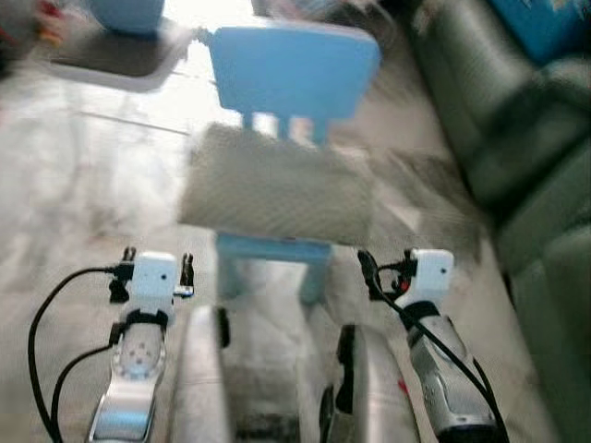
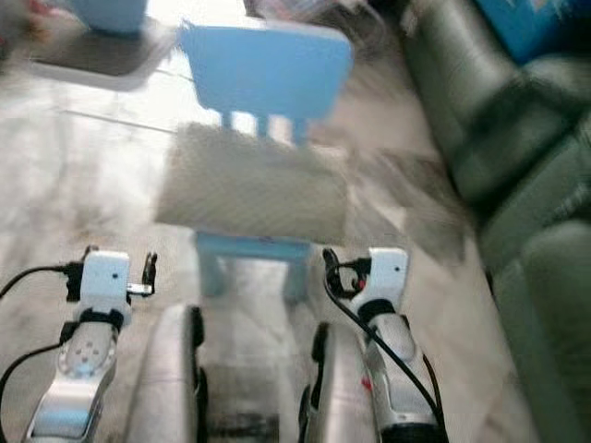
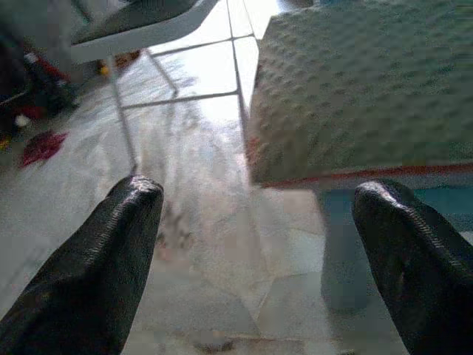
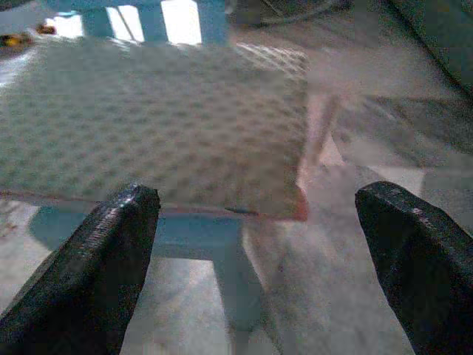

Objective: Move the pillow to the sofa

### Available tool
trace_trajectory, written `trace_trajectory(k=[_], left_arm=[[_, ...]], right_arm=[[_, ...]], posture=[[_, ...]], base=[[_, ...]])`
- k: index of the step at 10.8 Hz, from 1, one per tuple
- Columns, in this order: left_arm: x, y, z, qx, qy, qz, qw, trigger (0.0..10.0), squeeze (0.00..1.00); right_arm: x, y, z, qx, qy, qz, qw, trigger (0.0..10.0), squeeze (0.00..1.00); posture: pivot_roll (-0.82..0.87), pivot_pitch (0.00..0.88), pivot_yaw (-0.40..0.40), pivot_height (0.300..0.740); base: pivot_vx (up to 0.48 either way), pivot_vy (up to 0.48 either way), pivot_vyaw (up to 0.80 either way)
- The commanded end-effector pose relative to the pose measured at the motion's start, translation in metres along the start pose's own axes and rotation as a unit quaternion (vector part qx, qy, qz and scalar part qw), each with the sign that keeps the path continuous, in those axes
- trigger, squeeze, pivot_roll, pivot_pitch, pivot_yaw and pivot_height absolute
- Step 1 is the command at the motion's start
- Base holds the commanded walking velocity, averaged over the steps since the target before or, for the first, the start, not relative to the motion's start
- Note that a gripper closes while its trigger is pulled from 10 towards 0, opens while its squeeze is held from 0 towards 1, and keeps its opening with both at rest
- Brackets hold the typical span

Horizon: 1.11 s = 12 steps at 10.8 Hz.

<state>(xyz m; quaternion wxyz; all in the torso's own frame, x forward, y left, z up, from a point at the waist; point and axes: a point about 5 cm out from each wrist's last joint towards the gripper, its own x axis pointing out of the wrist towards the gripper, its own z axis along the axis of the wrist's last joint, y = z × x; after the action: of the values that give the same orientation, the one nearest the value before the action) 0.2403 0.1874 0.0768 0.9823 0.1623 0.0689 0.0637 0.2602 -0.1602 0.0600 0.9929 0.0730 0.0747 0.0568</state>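
Observation:
A beige quilted pillow [image 1: 275, 189] lies flat on the seat of a small light-blue chair [image 1: 294, 66] straight ahead of me. The dark green sofa [image 1: 517, 138] runs along my right side. My left gripper [image 3: 259, 270] is open, held low before the pillow's left corner [image 3: 355, 96]. My right gripper [image 4: 259, 270] is open too, facing the pillow's front right corner [image 4: 170, 126] from a short way off. Both wrists [image 1: 152, 277] [image 1: 429, 272] hang below the chair's front edge, touching nothing.
Pale tiled floor [image 1: 83, 185] surrounds the chair. A dark-topped stand with a white edge [image 1: 120, 57] carrying a blue object stands at the far left. Something blue [image 1: 545, 28] rests on the sofa at the top right. The picture is blurred.

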Motion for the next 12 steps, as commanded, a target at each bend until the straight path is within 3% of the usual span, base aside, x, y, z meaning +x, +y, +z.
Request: trace_trajectory(k=[1, 5, 12], left_arm=[[-0.0013, -0.0004, 0.002, 0.001, 0.0, -0.004, 1.0, 10.0, 0.0], [0.0019, -0.0003, 0.0074, -0.004, -0.008, -0.004, 1.0, 10.0, 0.0], [0.0038, -0.0047, 0.0077, -0.015, -0.006, -0.001, 1.0, 10.0, 0.0]], right_arm=[[-0.002, -0.0031, 0.0011, 0.003, 0.001, -0.004, 1.0, 10.0, 0.0], [0.0011, -0.0022, 0.0034, 0.003, 0.001, 0.001, 1.0, 10.0, 0.0], [0.0037, -0.0002, 0.0055, -0.011, 0.001, 0.018, 1.0, 10.0, 0.0]], posture=[[0.04, 0.21, -0.057, 0.54], [0.04, 0.216, -0.056, 0.54], [0.03, 0.212, -0.066, 0.54]], base=[[0.0, 0.0, 0.0], [0.213, 0.0, 0.0], [0.397, 0.0, 0.07]])
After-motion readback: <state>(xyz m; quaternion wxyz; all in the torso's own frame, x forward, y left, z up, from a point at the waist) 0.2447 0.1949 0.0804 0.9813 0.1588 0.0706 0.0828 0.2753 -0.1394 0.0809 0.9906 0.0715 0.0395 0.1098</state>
